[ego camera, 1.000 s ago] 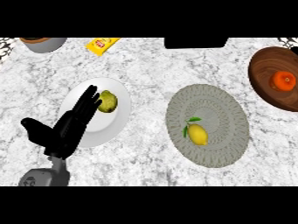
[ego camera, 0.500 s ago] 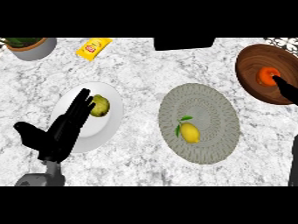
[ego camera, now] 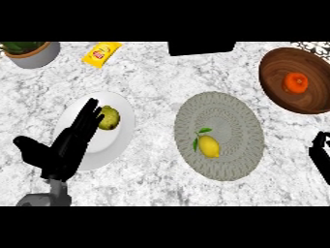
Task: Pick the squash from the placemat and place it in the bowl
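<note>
A small yellow oval squash [ego camera: 209,146] with a green leaf lies on the round grey placemat [ego camera: 232,114] at the middle of the counter. A brown wooden bowl [ego camera: 278,85] at the upper right holds an orange-red round fruit [ego camera: 296,82]. My right hand [ego camera: 328,162] is at the lower right edge, to the right of the placemat and below the bowl, its fingers curled and holding nothing. My left hand [ego camera: 64,152] rests open at the lower left, its straight fingers lying over a white plate [ego camera: 121,140].
A lumpy yellow-green fruit [ego camera: 110,117] sits on the white plate beside my left fingertips. A potted plant [ego camera: 32,54] and a yellow packet [ego camera: 101,53] stand at the back left. A black object [ego camera: 202,47] is at the back edge.
My right hand came into view near the wooden bowl, then drew back down to the lower right with its fingers curling. The left hand has kept its pose over the white plate.
</note>
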Controlling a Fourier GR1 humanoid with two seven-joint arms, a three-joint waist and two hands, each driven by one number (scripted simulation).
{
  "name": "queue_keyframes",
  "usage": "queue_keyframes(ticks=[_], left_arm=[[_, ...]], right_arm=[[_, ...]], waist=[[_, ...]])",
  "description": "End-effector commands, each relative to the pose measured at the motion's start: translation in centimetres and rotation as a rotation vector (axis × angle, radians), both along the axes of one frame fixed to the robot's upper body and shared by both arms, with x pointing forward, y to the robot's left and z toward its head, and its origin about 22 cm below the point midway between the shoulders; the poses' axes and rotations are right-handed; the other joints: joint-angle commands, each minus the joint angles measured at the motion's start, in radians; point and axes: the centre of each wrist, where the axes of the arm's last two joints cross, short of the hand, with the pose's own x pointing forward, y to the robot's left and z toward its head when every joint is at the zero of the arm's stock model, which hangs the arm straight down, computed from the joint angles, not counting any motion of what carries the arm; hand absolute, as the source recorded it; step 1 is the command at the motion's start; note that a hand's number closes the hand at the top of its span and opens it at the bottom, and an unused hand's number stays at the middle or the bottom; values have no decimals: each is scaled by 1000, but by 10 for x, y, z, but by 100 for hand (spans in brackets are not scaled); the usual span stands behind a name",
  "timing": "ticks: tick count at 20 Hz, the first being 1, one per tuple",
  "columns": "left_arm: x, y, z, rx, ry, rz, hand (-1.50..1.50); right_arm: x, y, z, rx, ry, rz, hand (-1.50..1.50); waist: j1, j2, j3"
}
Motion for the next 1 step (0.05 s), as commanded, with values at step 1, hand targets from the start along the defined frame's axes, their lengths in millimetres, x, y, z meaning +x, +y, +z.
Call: queue_keyframes(ticks=[1], left_arm=[[-2,5,6,5,-13,0,0]], right_arm=[[-51,22,-35,54,126,64,150]], waist=[[11,2,5]])
